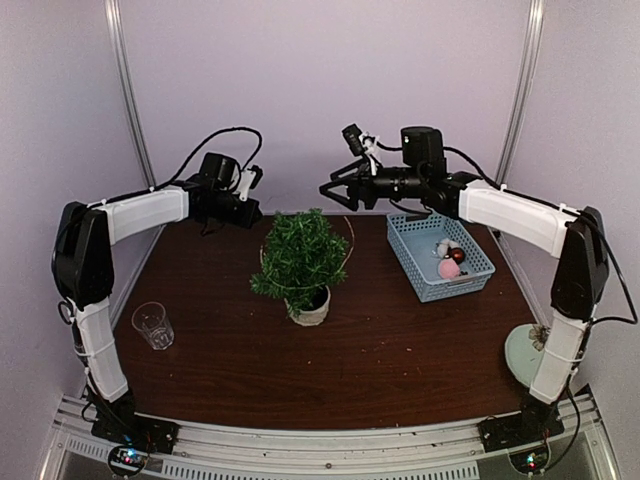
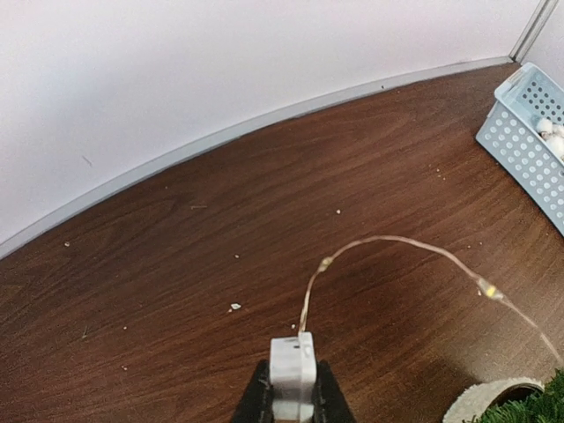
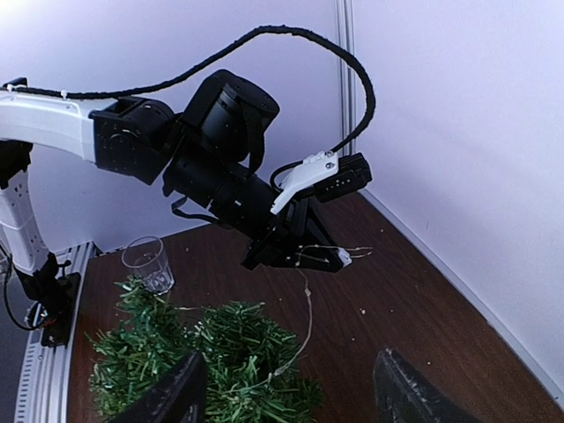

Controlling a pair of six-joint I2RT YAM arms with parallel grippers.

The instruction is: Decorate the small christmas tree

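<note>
The small christmas tree (image 1: 300, 258) stands in its white pot (image 1: 311, 308) mid-table; its sprigs also fill the lower left of the right wrist view (image 3: 211, 352). My left gripper (image 2: 293, 398) is shut on a small white box (image 2: 293, 370), held well above the table to the left of the tree. A thin light wire (image 2: 397, 240) arcs from the box into the tree. The right wrist view shows that gripper (image 3: 328, 256) and the wire (image 3: 308, 308) hanging down. My right gripper (image 1: 335, 190) hovers above and behind the tree, open, with nothing between its fingers (image 3: 176, 392).
A light-blue basket (image 1: 470, 275) holding ball ornaments (image 1: 448, 267) sits at the right back. A clear glass (image 1: 152, 325) stands at the front left. A pale round object (image 1: 525, 350) lies by the right arm's base. The back wall is close behind both grippers.
</note>
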